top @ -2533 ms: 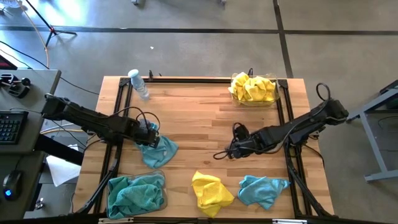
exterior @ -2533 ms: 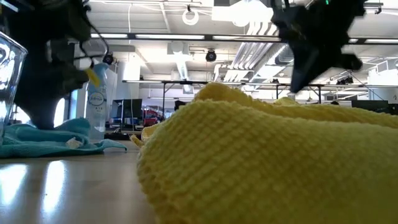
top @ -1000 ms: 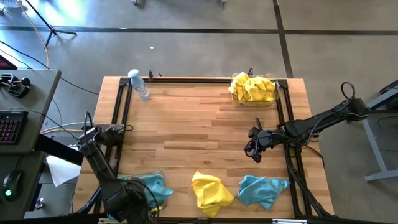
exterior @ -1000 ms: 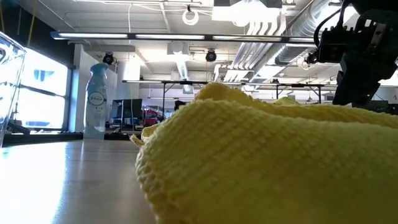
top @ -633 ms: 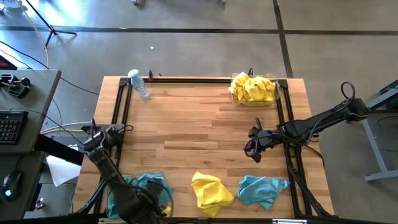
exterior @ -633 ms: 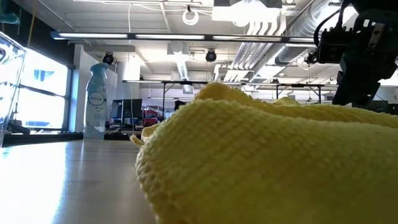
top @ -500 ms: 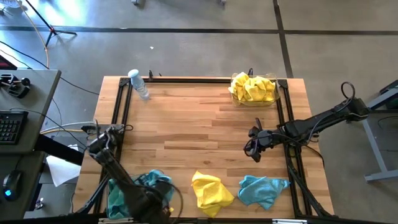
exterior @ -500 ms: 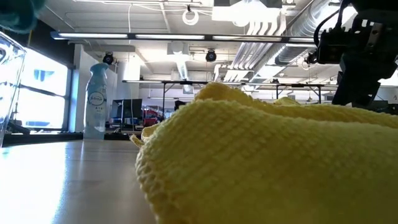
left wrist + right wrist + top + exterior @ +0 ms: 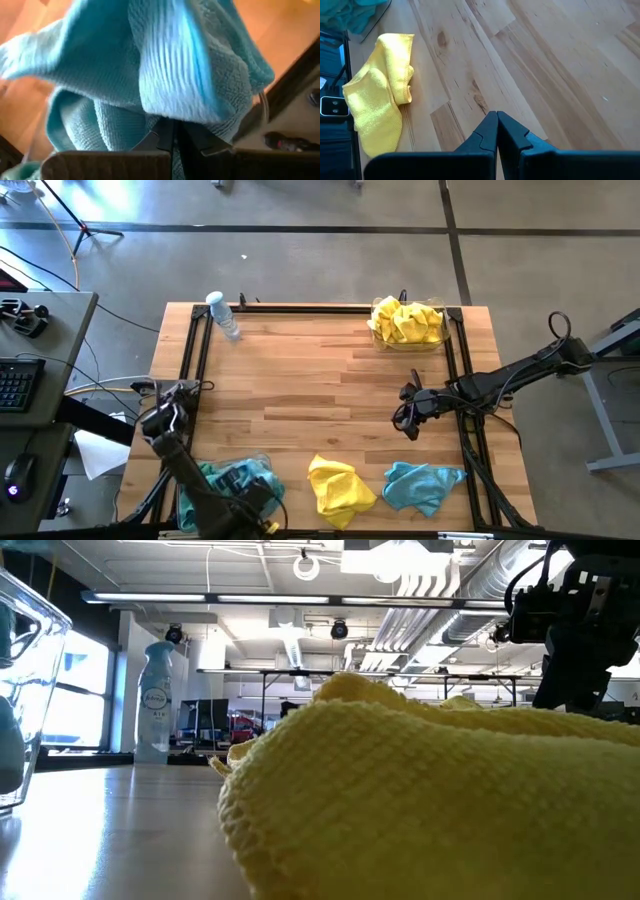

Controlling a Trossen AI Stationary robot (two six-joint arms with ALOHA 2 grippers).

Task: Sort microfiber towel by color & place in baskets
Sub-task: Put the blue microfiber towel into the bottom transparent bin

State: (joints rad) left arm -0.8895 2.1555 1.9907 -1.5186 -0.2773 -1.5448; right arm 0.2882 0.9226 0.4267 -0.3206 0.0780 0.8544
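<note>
Two towels lie loose on the near edge of the table (image 9: 300,370): a yellow towel (image 9: 338,488) and, just beside it, a blue towel (image 9: 422,485). A third, the teal towel (image 9: 165,70), hangs pinched in the closed left gripper (image 9: 250,498) over the near-left tub (image 9: 262,463), where other teal cloths are heaped. This looks like the drop-off step; the next move calls for parting the fingers so the cloth falls inside the rim. The far-right tub (image 9: 407,322) holds the yellow pile. The right gripper (image 9: 405,423) hovers shut and empty above bare wood, near the loose pair. A spray bottle stands at the far-left corner, well clear. Nothing blocks either tub.
</note>
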